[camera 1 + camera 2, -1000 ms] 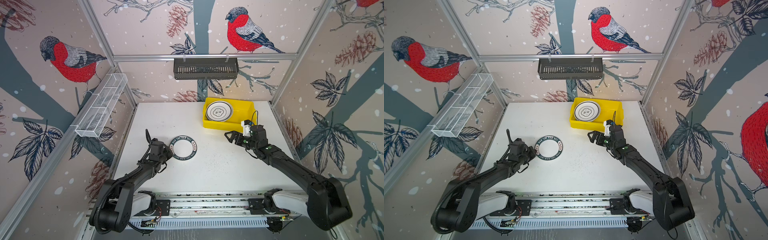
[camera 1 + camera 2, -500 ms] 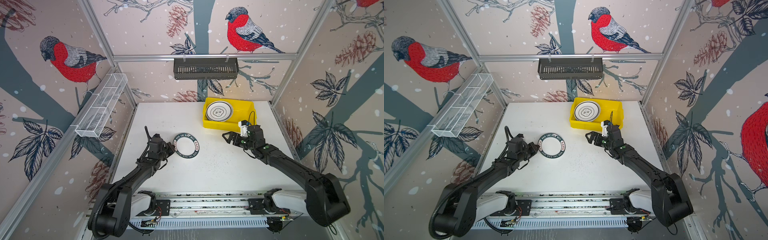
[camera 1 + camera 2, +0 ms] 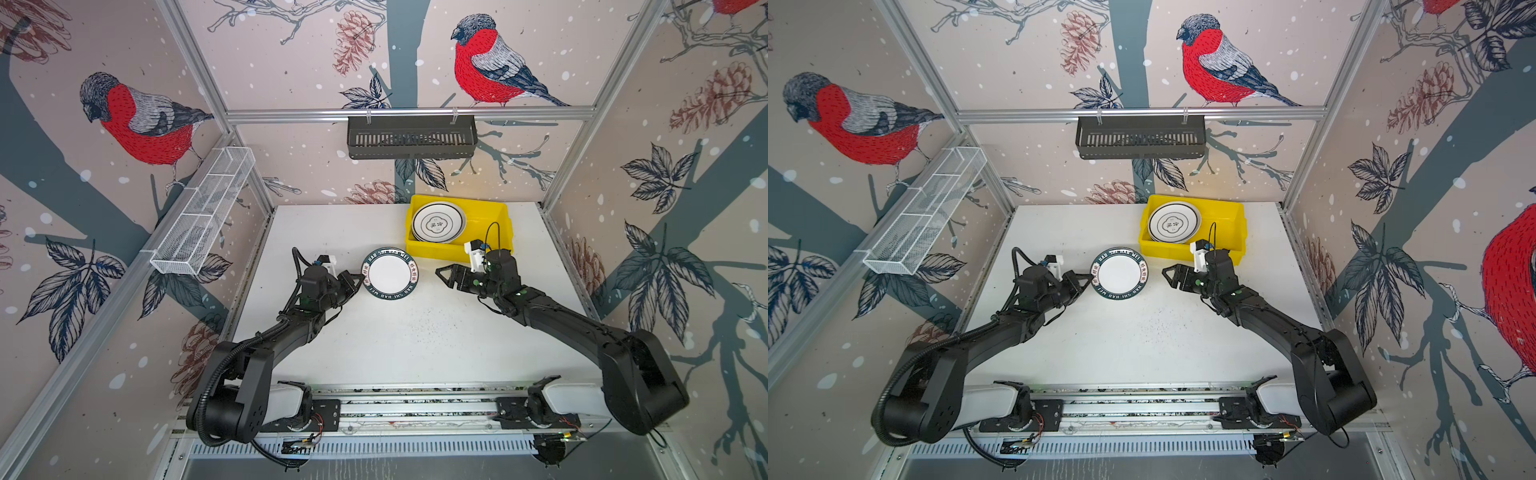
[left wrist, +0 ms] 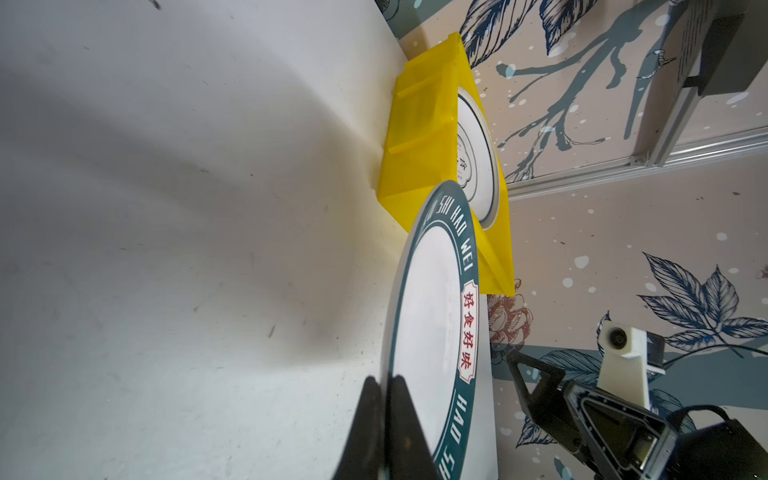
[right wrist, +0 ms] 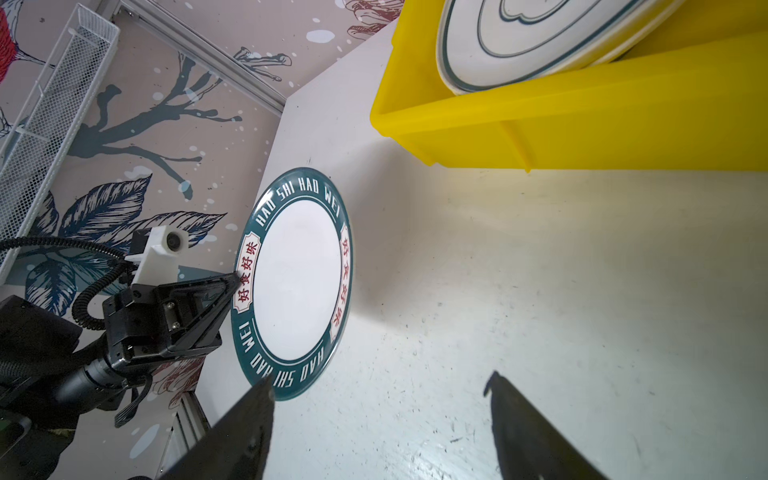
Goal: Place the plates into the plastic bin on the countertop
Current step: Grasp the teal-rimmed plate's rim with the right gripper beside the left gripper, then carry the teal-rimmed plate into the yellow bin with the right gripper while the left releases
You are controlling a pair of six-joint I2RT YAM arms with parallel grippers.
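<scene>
Counter (image 3: 395,340): white, speckled.

Yellow plastic bin (image 3: 488,220): at 1 o'clock on the counter, by the far edge.

Stacked plates (image 3: 438,222): in the bin's 9 o'clock half, leaning. The top one is white with dark rings.

Green-lettered plate (image 3: 390,273): outside the bin, just 11 o'clock of the counter's centre. It is tilted, with the gripped side raised.

Left gripper (image 4: 384,380): clamped on that plate's rim at its 9 o'clock edge.

Right gripper (image 5: 379,384): at the plate's 3 o'clock, jaws apart, empty, not touching the plate.

Enclosure walls (image 3: 291,62) papered with red-breasted birds, pine cones and branches, framed by aluminium rails (image 3: 291,114); a black slotted basket (image 3: 411,137) and a white wire basket (image 3: 203,212) are hung from them.
</scene>
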